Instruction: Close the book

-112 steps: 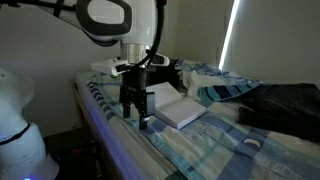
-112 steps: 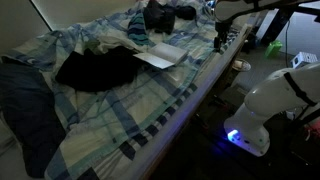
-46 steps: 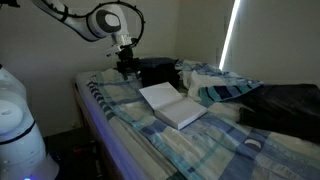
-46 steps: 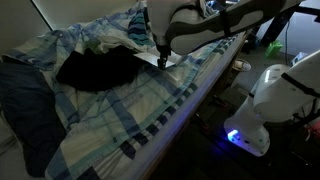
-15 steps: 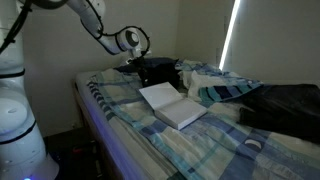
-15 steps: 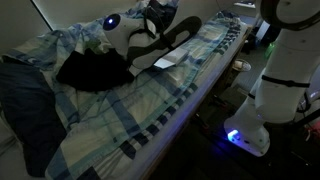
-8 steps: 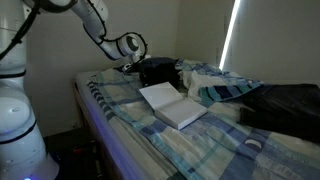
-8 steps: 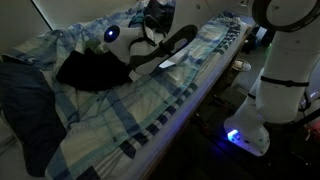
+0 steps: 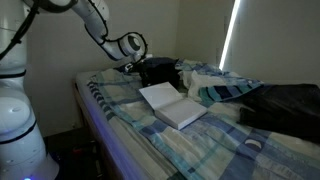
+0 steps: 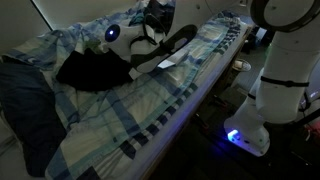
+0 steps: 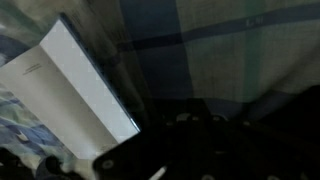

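Could not make out the gripper (image 9: 127,67) against the black bag (image 9: 160,72) in an exterior view, too small and dark to tell how the jaws stood. Saw only a pale sliver of the book (image 10: 167,64) past the arm (image 10: 165,45) in an exterior view. Found the book (image 11: 75,85) cut off by the wrist view's left edge, above a dark blur.

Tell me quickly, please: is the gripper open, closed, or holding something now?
Gripper: closed. The book lies open.
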Robot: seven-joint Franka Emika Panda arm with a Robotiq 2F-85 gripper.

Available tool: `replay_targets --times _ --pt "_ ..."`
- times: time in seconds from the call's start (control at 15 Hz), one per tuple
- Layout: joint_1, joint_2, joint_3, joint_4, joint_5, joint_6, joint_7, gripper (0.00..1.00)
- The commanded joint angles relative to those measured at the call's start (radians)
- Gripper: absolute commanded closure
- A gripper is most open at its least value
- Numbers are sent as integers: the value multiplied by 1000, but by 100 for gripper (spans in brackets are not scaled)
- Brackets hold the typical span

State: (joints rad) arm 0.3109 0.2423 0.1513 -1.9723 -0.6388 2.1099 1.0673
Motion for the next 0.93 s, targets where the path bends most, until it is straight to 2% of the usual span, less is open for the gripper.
replay_targets --times 0.0,0.87 --pt "9 -7 -12 20 -31 -44 37 100" --pt "-3 -13 -38 58 -53 -78 49 100"
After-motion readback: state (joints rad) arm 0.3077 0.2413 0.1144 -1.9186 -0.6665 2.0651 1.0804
